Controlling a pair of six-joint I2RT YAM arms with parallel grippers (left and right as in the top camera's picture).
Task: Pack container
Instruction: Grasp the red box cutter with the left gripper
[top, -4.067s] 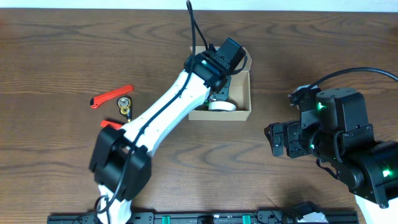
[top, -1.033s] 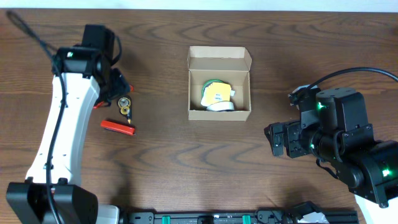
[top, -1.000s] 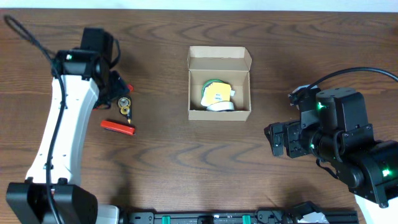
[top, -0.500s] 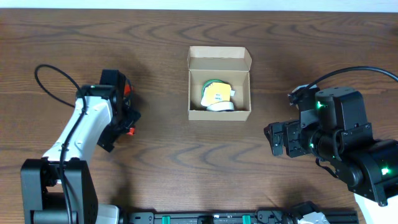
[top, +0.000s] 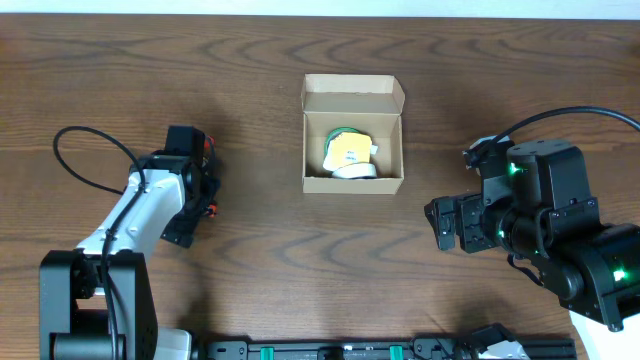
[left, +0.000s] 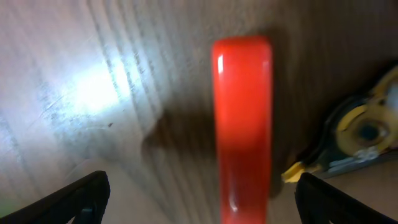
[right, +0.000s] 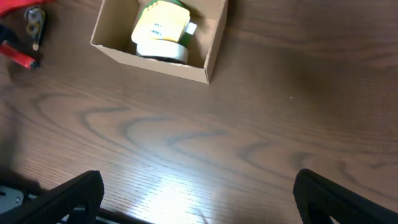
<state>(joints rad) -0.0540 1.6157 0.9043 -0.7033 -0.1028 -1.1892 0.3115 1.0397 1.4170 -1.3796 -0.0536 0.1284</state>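
Container (top: 353, 186) long axis left-right, flap (top: 352, 93) far side.

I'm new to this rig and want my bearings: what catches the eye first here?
The open cardboard box in the upper middle of the overhead view draws the eye, with a white tape roll and a yellow-labelled item inside. At the left, the left end effector hangs open over a red stick-shaped object, which takes up a narrow strip of the left wrist view.
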